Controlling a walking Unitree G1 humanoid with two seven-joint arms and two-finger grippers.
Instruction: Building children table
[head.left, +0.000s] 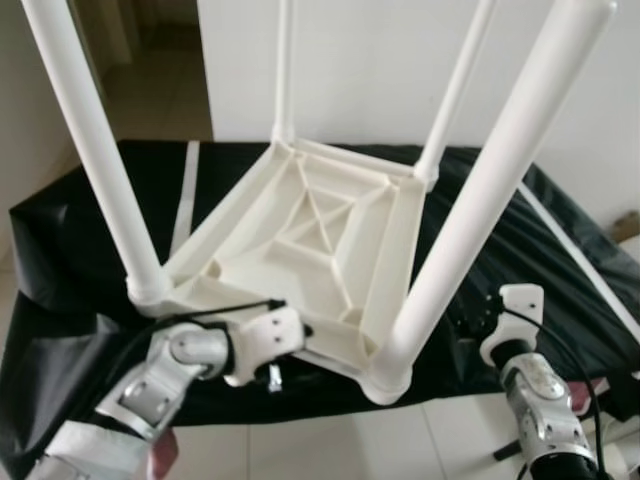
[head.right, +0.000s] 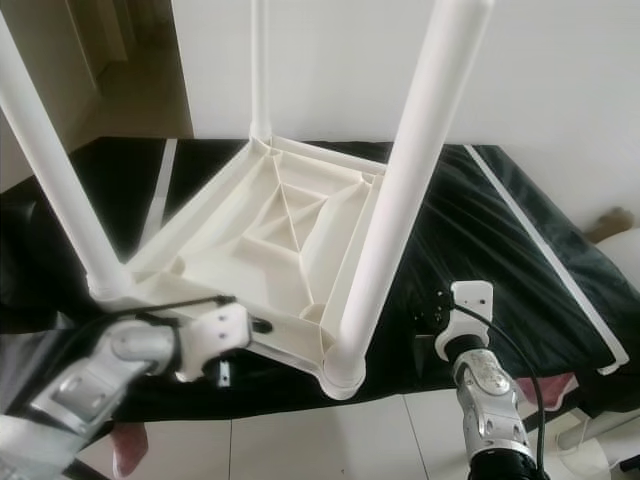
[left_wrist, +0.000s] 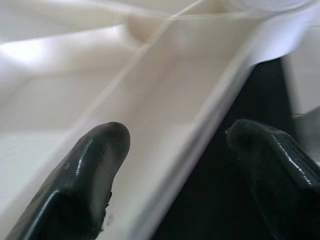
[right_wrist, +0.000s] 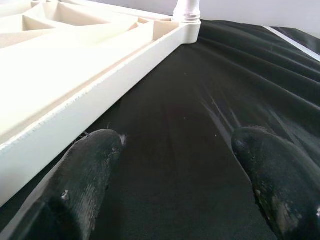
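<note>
Presently the upturned table (head.left: 330, 240) is straddled at its near rim by the spread left gripper (left_wrist: 175, 165) (not yet pinched); the right gripper (right_wrist: 175, 175), spread beside it, should be brought onto the side rail before lifting.

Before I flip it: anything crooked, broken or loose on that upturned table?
Nothing stands out. The white table lies upside down on the black cloth, all four legs seated and standing up. The left gripper straddles its near rim.

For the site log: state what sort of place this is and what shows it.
Probably a room in a home, used as an assembly spot. A white plastic children's table lies upside down, legs up, on a black sheet spread over a surface, with pale floor tiles and a plain white wall around it.
</note>
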